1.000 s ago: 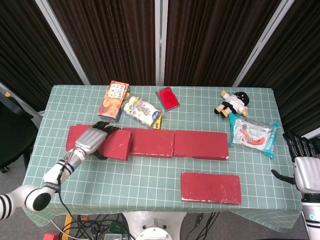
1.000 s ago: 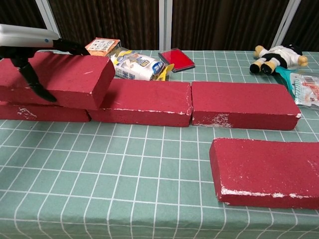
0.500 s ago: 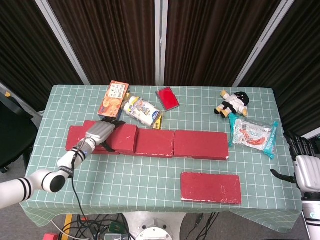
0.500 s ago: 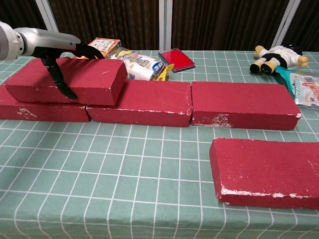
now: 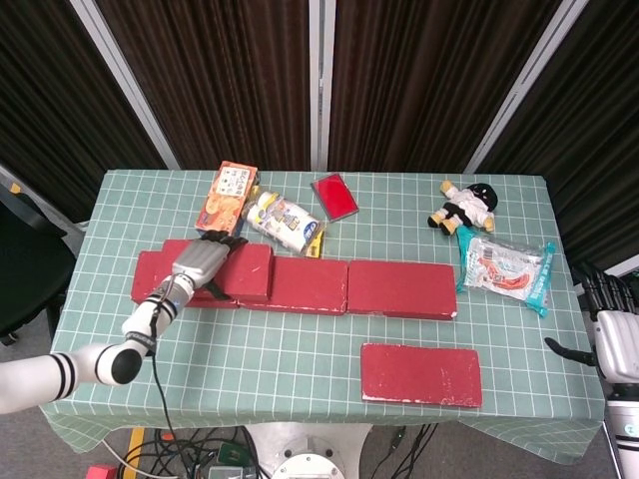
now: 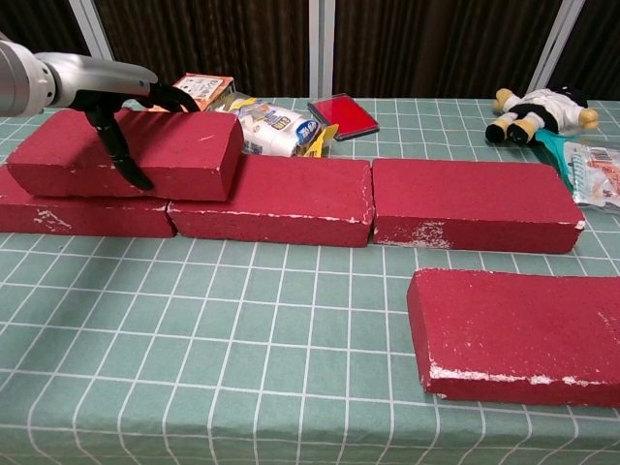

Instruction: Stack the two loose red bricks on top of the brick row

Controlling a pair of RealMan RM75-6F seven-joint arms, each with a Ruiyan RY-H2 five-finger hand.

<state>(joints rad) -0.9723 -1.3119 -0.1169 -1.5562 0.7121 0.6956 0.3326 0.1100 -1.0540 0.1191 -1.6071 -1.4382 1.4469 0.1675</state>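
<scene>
Three red bricks form a row (image 5: 394, 289) (image 6: 281, 199) across the table's middle. A further red brick (image 5: 240, 271) (image 6: 155, 153) lies on top of the row's left end, over the seam between the left and middle bricks. My left hand (image 5: 200, 264) (image 6: 111, 92) grips this upper brick, fingers over its top and thumb down its front face. The other loose red brick (image 5: 419, 374) (image 6: 518, 334) lies flat in front of the row at the right. My right hand (image 5: 614, 334) hangs past the table's right edge, fingers apart, holding nothing.
Behind the row lie an orange snack box (image 5: 228, 200) (image 6: 199, 89), a white packet (image 5: 285, 222) (image 6: 271, 131) and a flat red case (image 5: 334, 196) (image 6: 344, 114). A plush doll (image 5: 464, 208) (image 6: 538, 108) and a teal-edged snack pack (image 5: 504, 267) sit at the back right.
My left hand carried the held brick back and down from a tilted hover onto the row's left end; over the last half second it barely moved. The right hand stayed almost still.
</scene>
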